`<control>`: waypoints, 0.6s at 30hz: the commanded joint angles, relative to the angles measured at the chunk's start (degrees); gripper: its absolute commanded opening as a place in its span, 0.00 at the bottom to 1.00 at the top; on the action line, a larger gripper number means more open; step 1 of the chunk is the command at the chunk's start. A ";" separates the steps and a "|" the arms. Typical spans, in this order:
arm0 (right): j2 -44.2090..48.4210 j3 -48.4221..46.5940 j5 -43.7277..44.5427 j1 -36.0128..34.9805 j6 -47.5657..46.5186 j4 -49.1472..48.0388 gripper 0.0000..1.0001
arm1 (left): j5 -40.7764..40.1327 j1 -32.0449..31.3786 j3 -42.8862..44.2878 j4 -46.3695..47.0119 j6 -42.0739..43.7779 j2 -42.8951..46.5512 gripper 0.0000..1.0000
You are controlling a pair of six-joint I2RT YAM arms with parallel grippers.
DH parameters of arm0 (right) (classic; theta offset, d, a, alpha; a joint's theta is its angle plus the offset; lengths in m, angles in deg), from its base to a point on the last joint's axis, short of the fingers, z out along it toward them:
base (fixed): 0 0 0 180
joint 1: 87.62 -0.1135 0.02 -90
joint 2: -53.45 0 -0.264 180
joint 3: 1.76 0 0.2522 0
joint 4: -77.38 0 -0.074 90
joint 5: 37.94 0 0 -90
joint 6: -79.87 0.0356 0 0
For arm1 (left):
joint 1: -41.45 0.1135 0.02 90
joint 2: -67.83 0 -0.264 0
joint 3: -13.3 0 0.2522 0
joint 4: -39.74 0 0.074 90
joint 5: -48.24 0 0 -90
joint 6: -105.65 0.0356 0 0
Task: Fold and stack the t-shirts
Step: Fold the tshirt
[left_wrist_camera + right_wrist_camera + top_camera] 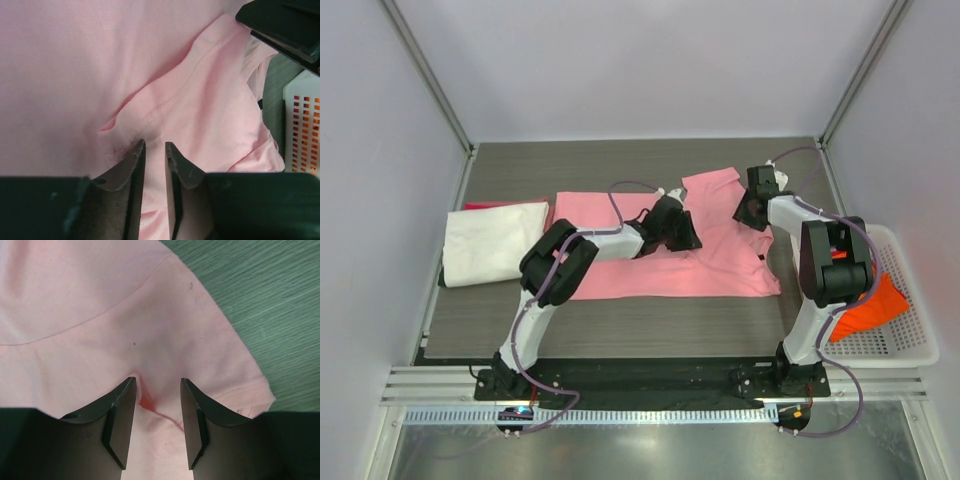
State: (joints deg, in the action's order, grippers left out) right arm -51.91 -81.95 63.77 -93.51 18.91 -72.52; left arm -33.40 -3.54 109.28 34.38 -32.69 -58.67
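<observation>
Light pink t-shirt, cream-white shirt, orange shirt, white basket, grey table

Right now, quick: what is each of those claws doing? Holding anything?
Left gripper: slightly open, over a fold of the pink t-shirt.
Right gripper: open, jaws apart over the same shirt, gripping nothing.

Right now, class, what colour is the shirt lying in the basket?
The shirt is bright orange, clearest in the top external view.

Left arm and right arm: black-and-white, trailing purple-grey cables.
White links, bulky black joints, black bases; left claw and right claw show dark wedge-shaped fingers.
</observation>
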 commanded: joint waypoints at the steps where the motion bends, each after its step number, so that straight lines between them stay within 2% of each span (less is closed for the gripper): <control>1: 3.50 -3.60 1.57 0.18 -0.03 -1.13 0.46 | -4.58 1.04 0.05 -7.52 3.94 5.28 0.27; 2: 3.50 -4.31 0.87 0.18 -0.21 -1.05 0.46 | -4.93 1.92 0.49 -8.13 4.04 6.17 0.36; 7: 0.51 -9.67 -1.07 0.44 -0.38 -1.13 0.45 | -4.32 6.84 1.02 -12.70 4.04 9.60 0.51; 8: -0.28 -12.03 -1.42 0.70 -0.38 -1.48 0.46 | -4.32 8.94 0.76 -13.23 4.56 10.21 0.58; 10: -3.44 -14.76 -1.60 0.62 -0.56 -1.84 0.50 | -4.93 10.97 -0.12 -14.47 4.92 12.32 0.66; 11: -4.93 -18.08 -1.68 0.70 -0.47 -1.92 0.51 | -4.85 12.98 -0.30 -14.56 5.53 13.11 0.76; 13: -9.32 -23.62 -1.68 1.14 -0.38 -1.49 0.55 | -6.59 15.10 -0.04 -15.34 6.67 14.70 0.83; 14: -10.90 -25.57 -1.68 1.41 -0.21 -1.31 0.57 | -7.65 17.20 0.57 -16.04 7.02 14.87 0.91; 16: -15.81 -31.26 -2.47 2.20 0.23 -0.87 0.61 | -10.62 20.89 3.28 -18.68 7.56 14.26 0.98; 18: -19.42 -35.23 -2.30 2.64 0.41 -0.17 0.63 | -13.89 23.45 5.40 -20.78 7.38 12.08 1.00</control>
State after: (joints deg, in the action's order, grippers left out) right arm -67.08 -111.33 61.73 -91.98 18.80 -73.31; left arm -41.38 16.72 111.00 18.01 -27.01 -46.67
